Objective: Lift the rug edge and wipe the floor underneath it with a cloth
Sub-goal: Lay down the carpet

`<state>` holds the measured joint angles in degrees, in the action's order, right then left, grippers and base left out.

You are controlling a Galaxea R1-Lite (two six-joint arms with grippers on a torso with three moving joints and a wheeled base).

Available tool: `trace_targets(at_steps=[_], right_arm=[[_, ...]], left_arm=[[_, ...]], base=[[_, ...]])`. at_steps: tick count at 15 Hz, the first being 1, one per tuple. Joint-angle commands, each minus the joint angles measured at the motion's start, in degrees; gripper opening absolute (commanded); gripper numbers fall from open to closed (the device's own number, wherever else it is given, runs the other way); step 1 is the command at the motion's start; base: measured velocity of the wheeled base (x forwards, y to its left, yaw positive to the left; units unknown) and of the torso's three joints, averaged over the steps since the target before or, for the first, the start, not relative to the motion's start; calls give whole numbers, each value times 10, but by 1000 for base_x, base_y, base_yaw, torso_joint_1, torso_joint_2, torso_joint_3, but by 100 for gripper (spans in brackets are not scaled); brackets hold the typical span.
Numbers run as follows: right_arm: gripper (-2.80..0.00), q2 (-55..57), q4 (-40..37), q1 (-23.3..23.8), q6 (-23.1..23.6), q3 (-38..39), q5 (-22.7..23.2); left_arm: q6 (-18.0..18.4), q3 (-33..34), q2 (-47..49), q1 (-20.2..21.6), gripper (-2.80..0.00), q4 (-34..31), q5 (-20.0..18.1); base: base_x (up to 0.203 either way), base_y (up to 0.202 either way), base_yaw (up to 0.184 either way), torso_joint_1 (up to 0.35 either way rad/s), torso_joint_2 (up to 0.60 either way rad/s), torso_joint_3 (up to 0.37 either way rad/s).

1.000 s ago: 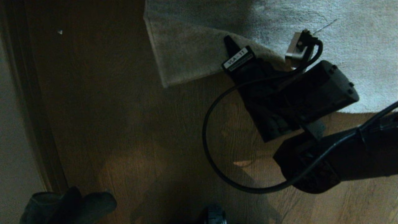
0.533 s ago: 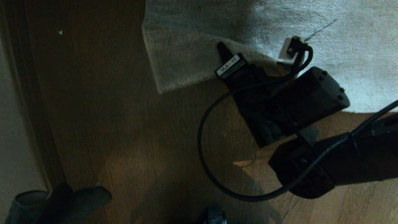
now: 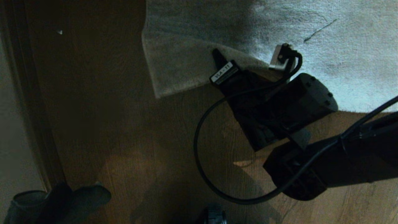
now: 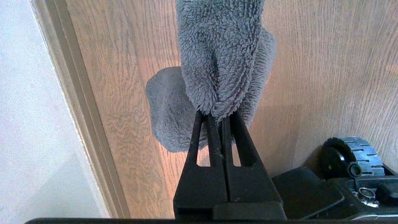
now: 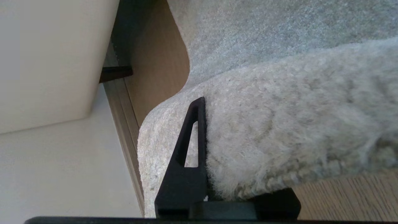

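Note:
The light grey rug (image 3: 311,28) covers the far part of the brown wood floor (image 3: 140,140). Its near corner (image 3: 180,68) is raised and curled, showing paler backing. My right gripper (image 3: 217,59) is shut on the rug's edge. In the right wrist view one black finger (image 5: 194,133) lies against the rug (image 5: 295,124) and the pile hides the other. Low at the left, my left gripper (image 3: 59,196) is shut on the dark grey cloth (image 3: 90,196). In the left wrist view the fluffy cloth (image 4: 217,62) hangs from the left gripper (image 4: 217,115) above the floor (image 4: 124,77).
A skirting board (image 3: 34,109) and pale wall run along the left. A black cable (image 3: 199,155) loops from the right arm over the floor. The base's wheel (image 4: 351,155) sits close beside the left gripper. A white furniture panel (image 5: 53,56) stands beyond the rug corner.
The right gripper has drawn the rug edge leftward and nearer, and the raised corner has shifted with it. The left gripper with the cloth has risen slightly.

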<state>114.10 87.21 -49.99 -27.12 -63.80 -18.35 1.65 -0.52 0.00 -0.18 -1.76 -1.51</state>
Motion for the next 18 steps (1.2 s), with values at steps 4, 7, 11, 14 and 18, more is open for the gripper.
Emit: trace_targets(at_steps=[4,7,11,14,18], right_arm=[[-280,1,27,-1,4,-1,-1],[-280,-8,27,-1,30,-20,-1],[-280,-40,27,1,43,-20,-8],[-280,-37,27,3,55,-18,-39],[-280,-34,27,4,54,-22,-53]], left_arm=[[0,0,0,0,-280,0,0],[0,0,0,0,-280,0,0],[0,0,0,0,-280,0,0],[0,0,0,0,-280,0,0],[0,0,0,0,-280,0,0]], base=[[0,0,0,0,0,0],[0,0,0,0,0,0],[0,0,0,0,0,0],[0,0,0,0,0,0],[0,0,0,0,0,0]])
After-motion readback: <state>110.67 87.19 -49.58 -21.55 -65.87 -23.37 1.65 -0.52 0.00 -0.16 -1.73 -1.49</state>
